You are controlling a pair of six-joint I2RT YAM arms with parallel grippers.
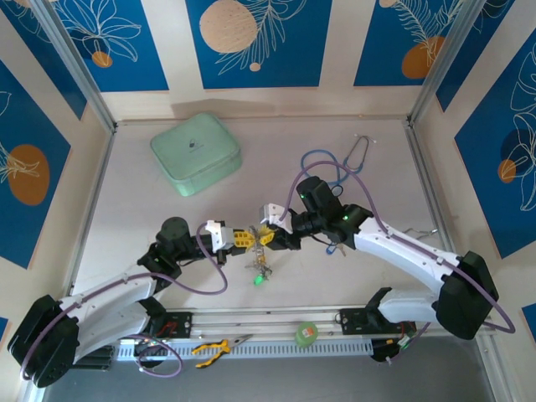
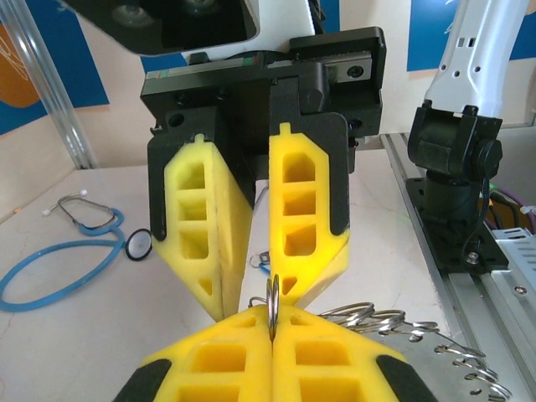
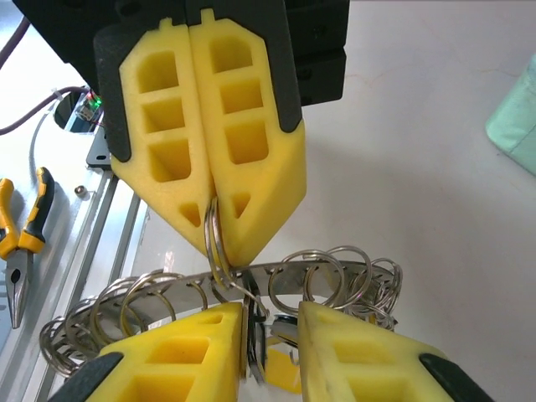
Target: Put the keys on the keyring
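As the two arms meet nose to nose over the middle of the tabletop (image 1: 126,209), the left tool (image 3: 213,241) is clenched on a small split ring (image 3: 214,226), pinching it upright at top centre of the right wrist view. That ring appears to loop round the keyring (image 3: 289,283), the flat silvery band running across the lower half of the same view, crowded with other wire loops. The right tool (image 3: 270,322) stands released at the bottom of the frame, its yellow fingers (image 3: 176,360) apart. The keys (image 1: 261,266) hang below the tools. A green tag (image 1: 258,280) shows at centre of the top view and a yellow tag (image 3: 280,378) between the fingers. Whether either finger of the right tool touches metal cannot be told. The step in hand looks like threading a key onto the band while the left arm steadies it. The next move seems to call for the right tool to close on a key or its loop and work it round without dragging the pinched ring free
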